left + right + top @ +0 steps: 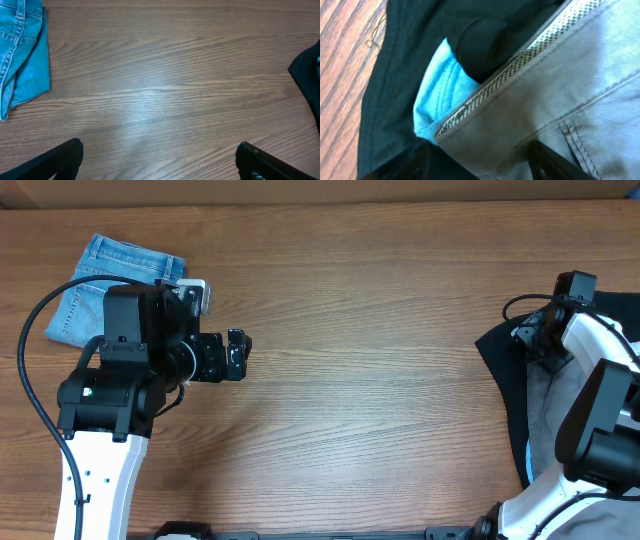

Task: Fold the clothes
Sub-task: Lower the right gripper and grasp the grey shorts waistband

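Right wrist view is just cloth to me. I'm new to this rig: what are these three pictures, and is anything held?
Two robot arms work at a table. The overhead picture looks down on both arms. Each wrist picture looks along that arm's own claw. The left claw hovers open over bare wood and holds nothing; denim shorts lie off to one side. The right claw sits close over a pile: grey shorts, a black garment and a bit of light-blue cloth. Its fingers stand apart, and nothing looks gripped.
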{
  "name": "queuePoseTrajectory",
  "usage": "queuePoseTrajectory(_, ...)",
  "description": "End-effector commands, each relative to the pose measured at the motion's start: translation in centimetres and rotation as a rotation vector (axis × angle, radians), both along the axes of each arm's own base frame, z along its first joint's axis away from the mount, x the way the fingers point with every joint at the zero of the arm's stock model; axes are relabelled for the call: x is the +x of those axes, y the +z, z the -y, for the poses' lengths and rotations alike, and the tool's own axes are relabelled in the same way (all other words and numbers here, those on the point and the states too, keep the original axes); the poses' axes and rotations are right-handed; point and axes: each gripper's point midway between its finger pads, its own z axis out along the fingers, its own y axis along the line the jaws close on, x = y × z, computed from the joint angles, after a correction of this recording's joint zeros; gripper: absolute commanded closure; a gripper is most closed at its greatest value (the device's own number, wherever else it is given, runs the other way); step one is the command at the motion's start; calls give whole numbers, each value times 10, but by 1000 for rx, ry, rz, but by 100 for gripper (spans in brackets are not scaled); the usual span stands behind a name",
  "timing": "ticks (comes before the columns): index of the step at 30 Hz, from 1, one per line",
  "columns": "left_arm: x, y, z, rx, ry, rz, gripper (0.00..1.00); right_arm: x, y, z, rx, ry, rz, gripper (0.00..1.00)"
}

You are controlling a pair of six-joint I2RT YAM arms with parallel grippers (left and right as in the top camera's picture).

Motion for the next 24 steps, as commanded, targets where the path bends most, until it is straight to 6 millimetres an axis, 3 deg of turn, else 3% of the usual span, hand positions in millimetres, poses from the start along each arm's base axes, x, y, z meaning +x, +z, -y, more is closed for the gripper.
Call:
queuePoseTrajectory(1, 4, 10, 2, 4, -27, 33, 0, 0, -2, -1, -1, -3, -1, 49)
queuePoseTrajectory(6, 4, 10, 2, 4, -27, 33, 0, -1, -2, 1, -8, -8, -5, 74)
queuePoseTrajectory(12, 4, 10, 2, 4, -27, 33, 0, -4, -2, 5, -29, -17, -17, 80)
queuePoseTrajectory(15, 4, 10, 2, 4, -27, 33, 0, -3, 2, 5, -24, -15, -16, 89)
queuePoseTrajectory(17, 4, 10, 2, 4, -27, 33, 0, 0, 9, 4, -20, -13, -9, 96)
queuePoseTrajectory(19, 4, 10, 2, 5, -27, 33, 0, 4, 22, 5, -19, -10, 5, 96)
queuePoseTrajectory(24, 4, 10, 2, 4, -27, 33, 0, 18, 73, 7, -49, 42, 92, 96)
